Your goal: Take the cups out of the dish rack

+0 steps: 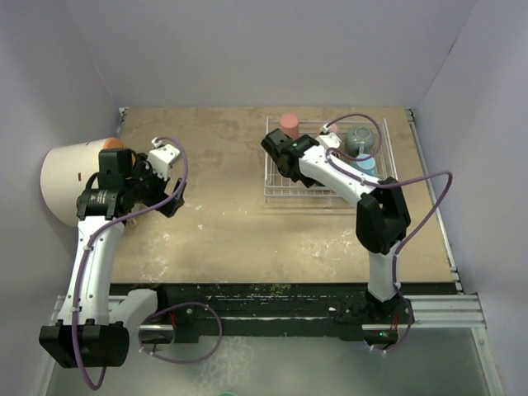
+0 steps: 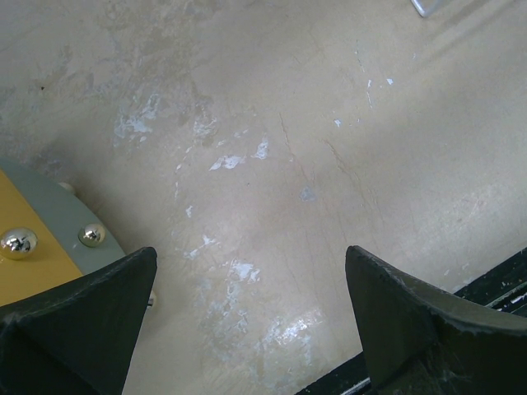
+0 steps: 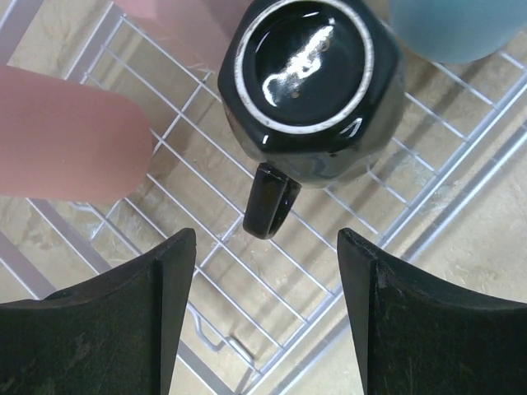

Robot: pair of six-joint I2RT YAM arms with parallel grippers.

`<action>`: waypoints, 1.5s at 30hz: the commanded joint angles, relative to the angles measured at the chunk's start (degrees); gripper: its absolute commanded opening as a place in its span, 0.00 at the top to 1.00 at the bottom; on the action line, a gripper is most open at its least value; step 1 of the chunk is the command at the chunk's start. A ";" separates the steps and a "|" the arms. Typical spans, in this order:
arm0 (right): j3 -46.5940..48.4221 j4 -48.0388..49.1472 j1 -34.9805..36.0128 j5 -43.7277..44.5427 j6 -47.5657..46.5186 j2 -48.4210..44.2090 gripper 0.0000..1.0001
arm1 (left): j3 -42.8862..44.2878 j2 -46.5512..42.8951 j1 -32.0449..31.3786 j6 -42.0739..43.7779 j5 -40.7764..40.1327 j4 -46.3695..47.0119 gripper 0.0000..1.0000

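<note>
The black mug (image 3: 309,78) had a smooth, high-gloss glazed finish, with bright reflections on its upper face. The salmon tumbler (image 3: 66,136) and the light blue mug (image 3: 457,29) appeared smooth and matt. The dish rack (image 3: 214,271) was thin wire with a smooth white coating. The table (image 2: 288,164) had a matt beige surface, scratched and marked with pale, chalky scuffs. The right gripper (image 3: 265,239) and the left gripper (image 2: 251,255) were matt black plastic, faintly scuffed at the edges. Two screws (image 2: 18,243) beside the left gripper were bright polished metal.
</note>
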 commanded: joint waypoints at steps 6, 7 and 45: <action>7.88 -5.95 -0.35 2.35 2.66 7.25 0.33 | 1.11 -0.61 -0.09 0.35 2.08 0.70 0.01; 8.54 -7.34 -0.51 2.59 3.47 8.10 0.34 | 1.41 -0.77 -0.09 0.40 2.22 0.46 0.01; 0.28 4.58 3.42 3.26 -12.24 -2.62 1.00 | 3.37 -2.59 -0.05 0.62 2.54 -2.66 0.01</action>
